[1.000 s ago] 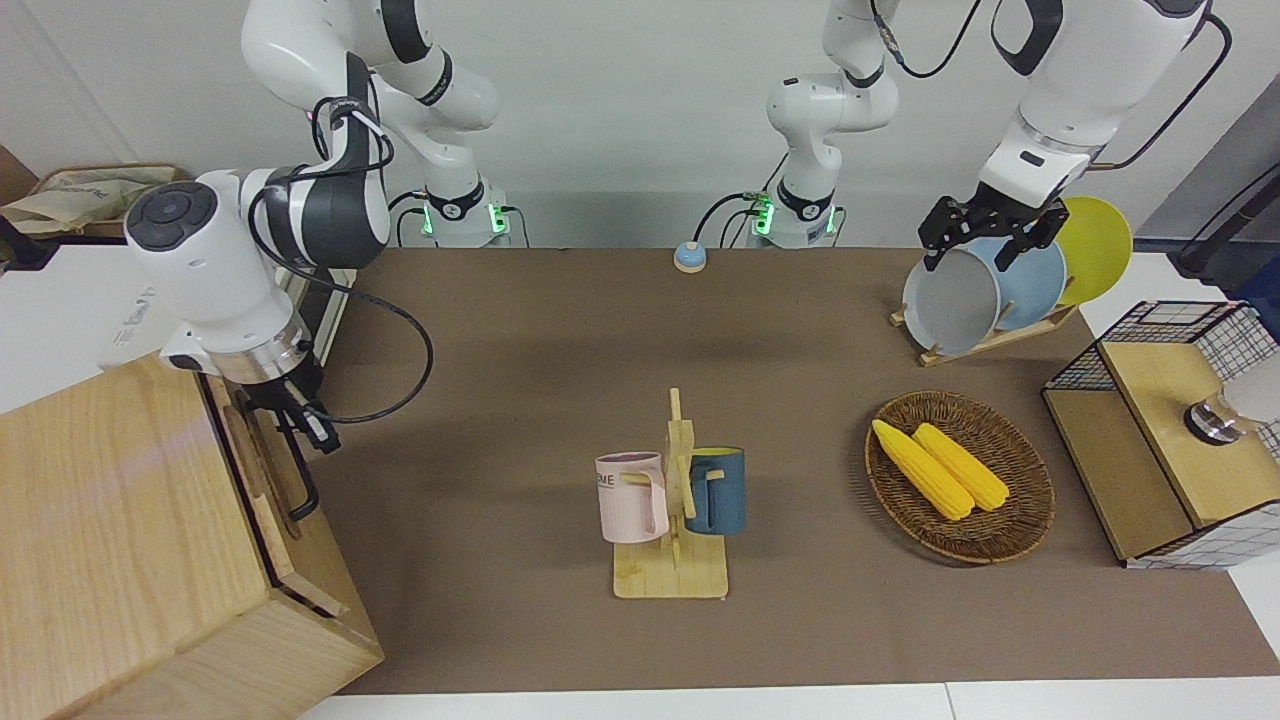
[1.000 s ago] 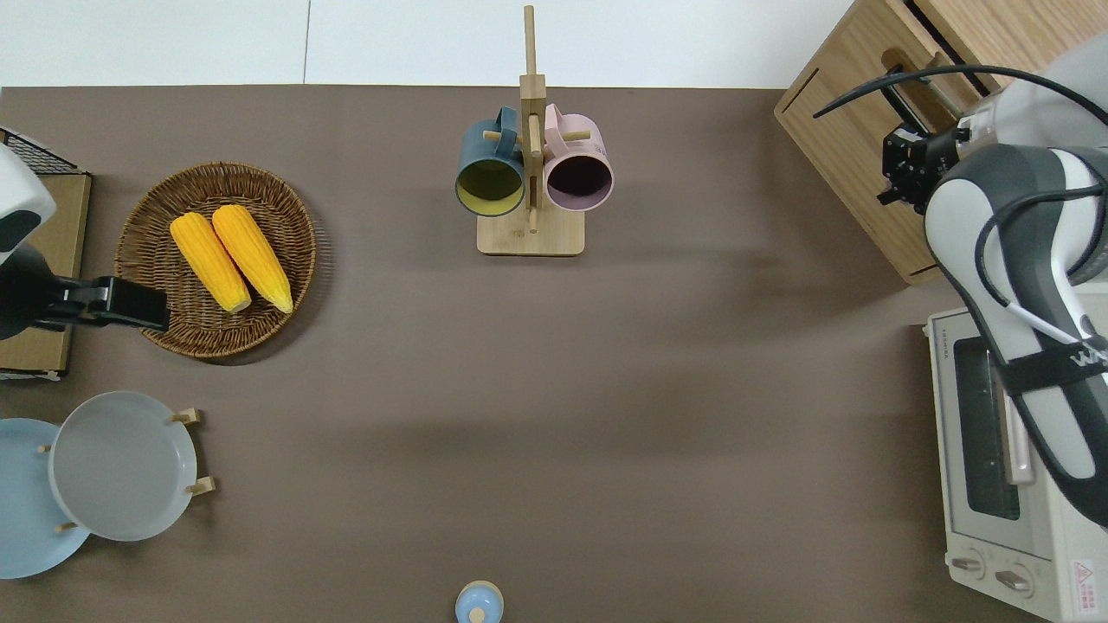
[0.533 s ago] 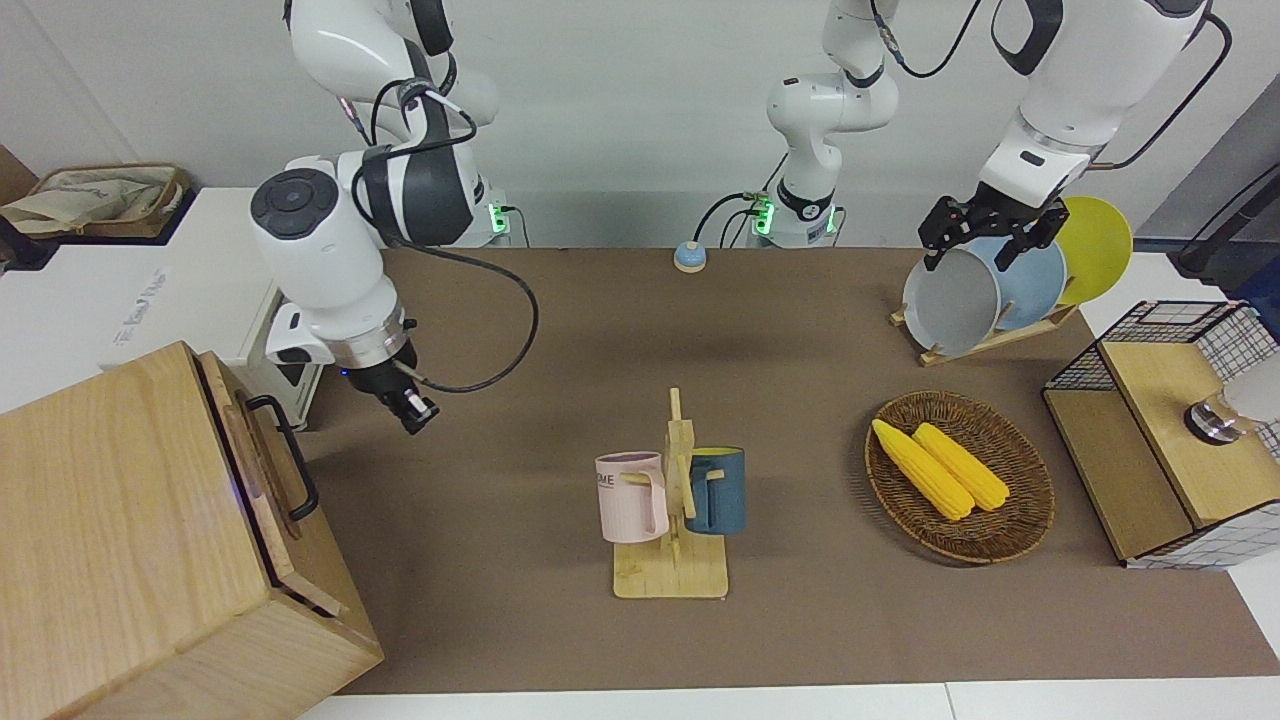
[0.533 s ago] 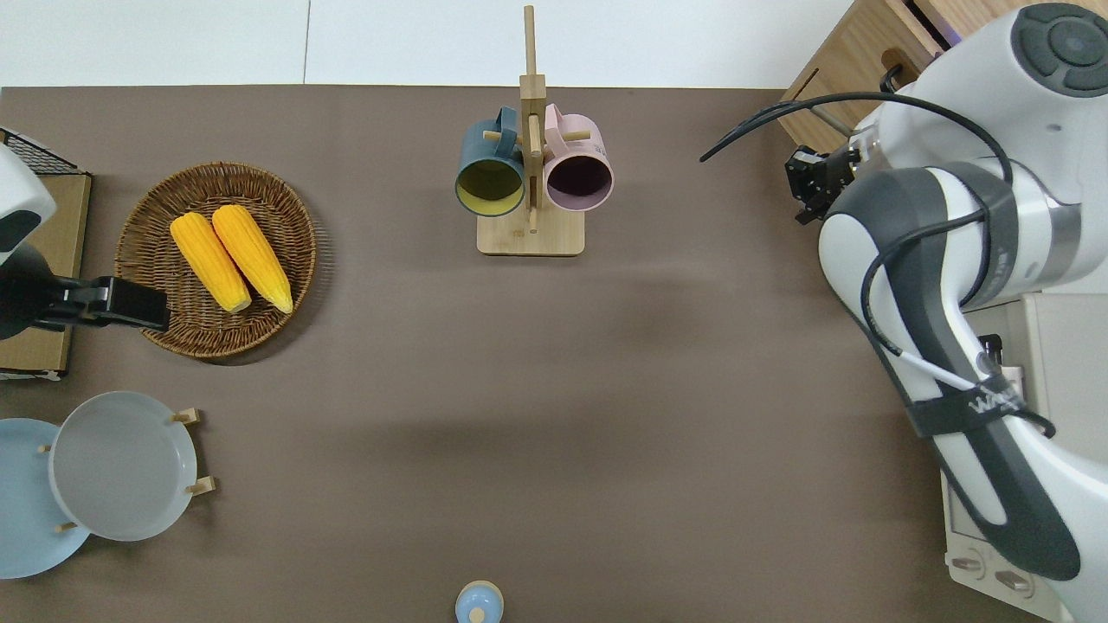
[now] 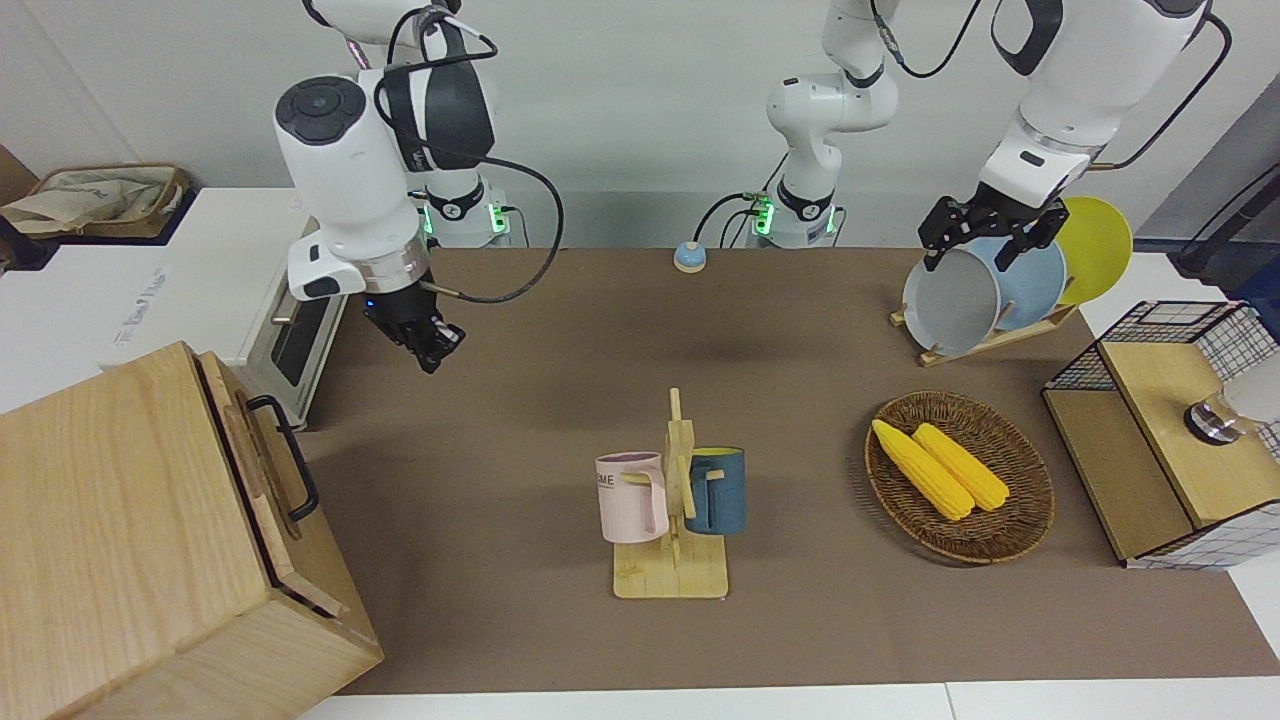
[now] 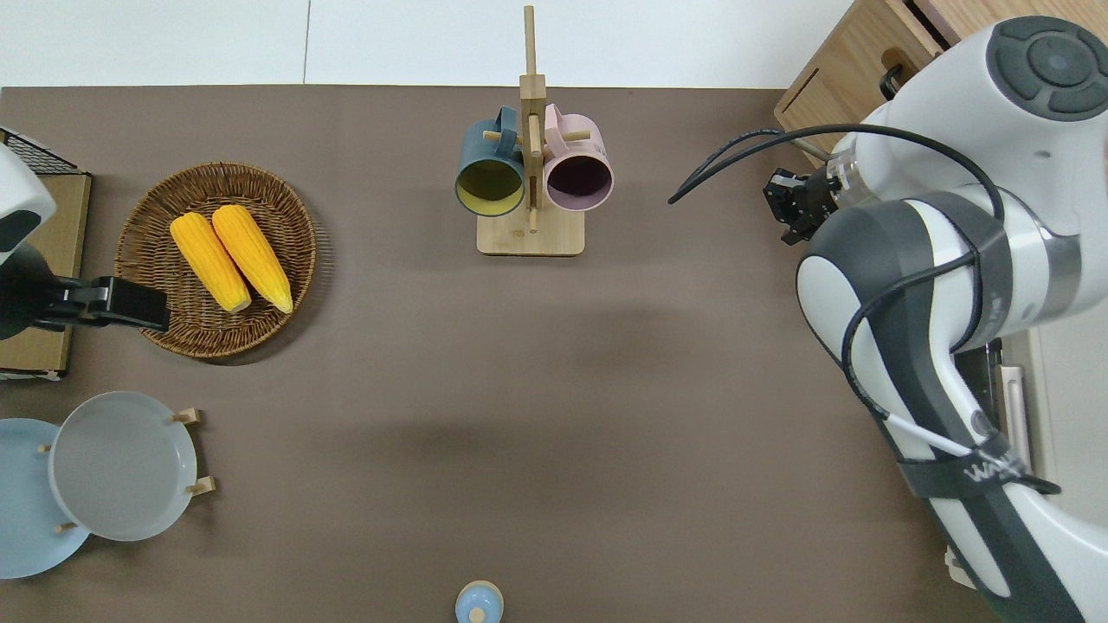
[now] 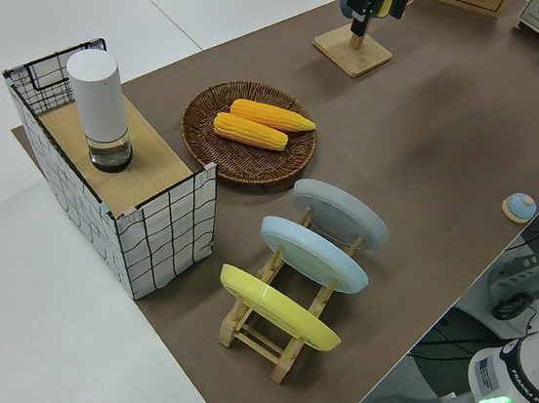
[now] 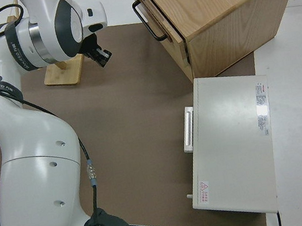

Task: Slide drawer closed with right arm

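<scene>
Right arm [image 5: 345, 160]: my right fingers [image 5: 432, 348] hang in the air over bare tabletop [image 5: 520, 400]. In the overhead view they are between the cabinet [image 5: 120, 520] and the mug rack [image 5: 675, 500], closer to the cabinet. They point straight down. They touch nothing and carry nothing. As far as the right side view shows, the fingertips are together. A blue light shows at the wrist.

Drawer [image 5: 250, 440]: it sits at the top of the cabinet, which stands at the right arm's end of the tabletop, on the edge far from the robots. The front panel faces the middle of the tabletop. It lies close against the cabinet face, with only a narrow dark seam around it. The black loop handle [image 5: 290, 460] stands out from the panel, well apart from my right fingers.

Oven [image 8: 232, 139]: a white toaster oven stands at the same end, nearer to the robots than the cabinet. Its door is shut.

Left arm [image 5: 1060, 90]: parked, its fingers apart and holding nothing.
</scene>
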You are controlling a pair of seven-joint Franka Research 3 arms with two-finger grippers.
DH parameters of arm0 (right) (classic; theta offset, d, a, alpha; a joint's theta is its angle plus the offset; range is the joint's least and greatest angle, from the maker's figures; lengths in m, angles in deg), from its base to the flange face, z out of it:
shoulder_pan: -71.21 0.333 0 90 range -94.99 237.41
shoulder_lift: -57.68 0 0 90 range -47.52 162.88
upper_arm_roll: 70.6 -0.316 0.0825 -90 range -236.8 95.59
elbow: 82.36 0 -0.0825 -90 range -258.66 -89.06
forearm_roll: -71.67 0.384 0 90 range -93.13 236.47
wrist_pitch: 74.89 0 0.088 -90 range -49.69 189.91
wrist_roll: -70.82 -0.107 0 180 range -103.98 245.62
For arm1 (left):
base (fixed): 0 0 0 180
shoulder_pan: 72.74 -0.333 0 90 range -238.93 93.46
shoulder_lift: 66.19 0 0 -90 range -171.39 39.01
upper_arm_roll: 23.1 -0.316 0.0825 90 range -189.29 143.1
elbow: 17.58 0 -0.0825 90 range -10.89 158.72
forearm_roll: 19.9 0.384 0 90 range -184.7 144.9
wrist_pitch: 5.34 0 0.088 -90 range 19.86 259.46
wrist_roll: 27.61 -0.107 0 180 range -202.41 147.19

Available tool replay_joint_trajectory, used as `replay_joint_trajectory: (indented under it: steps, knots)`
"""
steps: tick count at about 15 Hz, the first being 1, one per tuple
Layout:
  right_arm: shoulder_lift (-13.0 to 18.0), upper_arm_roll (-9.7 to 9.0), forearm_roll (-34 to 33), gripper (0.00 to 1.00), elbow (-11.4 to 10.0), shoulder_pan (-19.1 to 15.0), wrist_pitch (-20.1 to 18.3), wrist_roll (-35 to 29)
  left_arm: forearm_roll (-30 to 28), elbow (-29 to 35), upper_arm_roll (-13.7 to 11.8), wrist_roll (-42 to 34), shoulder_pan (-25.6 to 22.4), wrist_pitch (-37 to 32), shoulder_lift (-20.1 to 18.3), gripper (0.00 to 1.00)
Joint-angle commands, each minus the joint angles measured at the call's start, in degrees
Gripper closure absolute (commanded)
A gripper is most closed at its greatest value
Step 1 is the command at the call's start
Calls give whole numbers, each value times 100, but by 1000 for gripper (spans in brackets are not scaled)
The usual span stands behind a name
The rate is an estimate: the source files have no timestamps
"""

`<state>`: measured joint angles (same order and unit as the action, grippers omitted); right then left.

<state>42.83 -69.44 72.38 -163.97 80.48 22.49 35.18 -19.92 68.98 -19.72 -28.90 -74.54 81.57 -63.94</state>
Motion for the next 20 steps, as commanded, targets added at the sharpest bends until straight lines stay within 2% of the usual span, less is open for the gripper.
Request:
replay_joint_trajectory:
  steps: [1,4,7,11,13,16,17,19,20]
  knots:
    - [587,726,446,1000,-486,381,-96,1013,98,-140,40,-56,-31,-113,65,7]
    - [887,772,412,1000,-724,348,-114,1488,98,-149,40,-56,-31,-113,65,7]
    - [1010,745,385,1000,-733,190,-237,2296,98,-140,40,-56,-31,-113,65,7]
    - [1212,438,324,1000,-760,-294,-255,3131,98,-140,40,-47,-31,-113,65,7]
    - [1335,429,158,1000,-777,-295,-403,3256,98,-149,40,-56,-31,-113,74,7]
    - [1362,411,96,1000,-760,-268,-439,3291,98,-149,40,-56,-31,-113,65,7]
    - [1362,324,52,1000,-760,-312,-439,3344,98,-149,40,-56,-31,-113,65,7]
    - [1371,166,-36,947,-734,-391,-439,3379,98,-140,40,-56,-31,-113,65,7]
    - [1362,139,-36,816,-716,-400,-439,3371,98,-149,40,-56,-31,-113,65,7]
